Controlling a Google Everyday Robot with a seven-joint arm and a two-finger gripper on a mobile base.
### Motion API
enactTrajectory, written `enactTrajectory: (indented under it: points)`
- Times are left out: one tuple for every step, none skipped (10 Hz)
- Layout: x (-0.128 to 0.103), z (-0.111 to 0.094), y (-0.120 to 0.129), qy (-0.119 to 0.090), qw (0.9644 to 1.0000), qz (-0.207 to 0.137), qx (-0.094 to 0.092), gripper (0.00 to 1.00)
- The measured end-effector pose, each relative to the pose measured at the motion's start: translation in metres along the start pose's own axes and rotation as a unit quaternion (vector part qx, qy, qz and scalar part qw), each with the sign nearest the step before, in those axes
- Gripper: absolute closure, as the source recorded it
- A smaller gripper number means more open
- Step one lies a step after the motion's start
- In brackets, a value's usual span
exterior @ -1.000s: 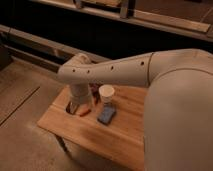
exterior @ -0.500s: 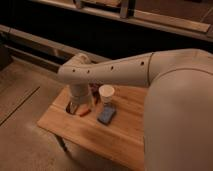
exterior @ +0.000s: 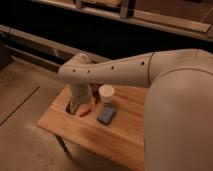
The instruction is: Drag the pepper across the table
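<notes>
Your robot's white arm point(exterior: 125, 70) is the biggest thing in view. It fills the right side of the frame, reaches across to the centre left and bends down at the wrist over the far left part of the table point(exterior: 125, 137). The table is a light wooden top running from the left of centre down toward the lower right. Near the middle of the frame a white cup point(exterior: 106, 92) stands on it, and a flat blue-grey rectangle point(exterior: 106, 115) lies just below the cup. The gripper point(exterior: 74, 106) hangs from the wrist well above the wood at the left end of the tabletop. It sits in its own shadow, so you cannot tell whether it is open, closed or holding anything. The pepper point(exterior: 85, 112), a small orange-red sliver, lies on the wood just to the right of the gripper and a little lower in the frame, between the gripper and the rectangle and apart from the rectangle. Whether it touches the gripper cannot be made out. Its long axis runs from lower left to upper right. That is what your next move turns on: a straight sweep to the right would probably carry the pepper into the rectangle, so dragging it toward the lower part of the frame looks safer.
</notes>
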Motion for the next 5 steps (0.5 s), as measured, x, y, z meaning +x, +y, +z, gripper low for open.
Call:
enactTrajectory:
  points:
    - [-0.005,-0.003,0.001,-0.004,0.9994,0.031,-0.015,0.35]
    - [-0.013,-0.006,0.002,-0.009,0.997,0.067,-0.036,0.35]
    - [-0.028,-0.009,-0.002,-0.014,0.9892,0.127,-0.07,0.35]
    - [-0.037,-0.009,-0.005,-0.015,0.9832,0.159,-0.087,0.35]
    - [-0.053,-0.005,-0.016,-0.013,0.9693,0.217,-0.115,0.35]
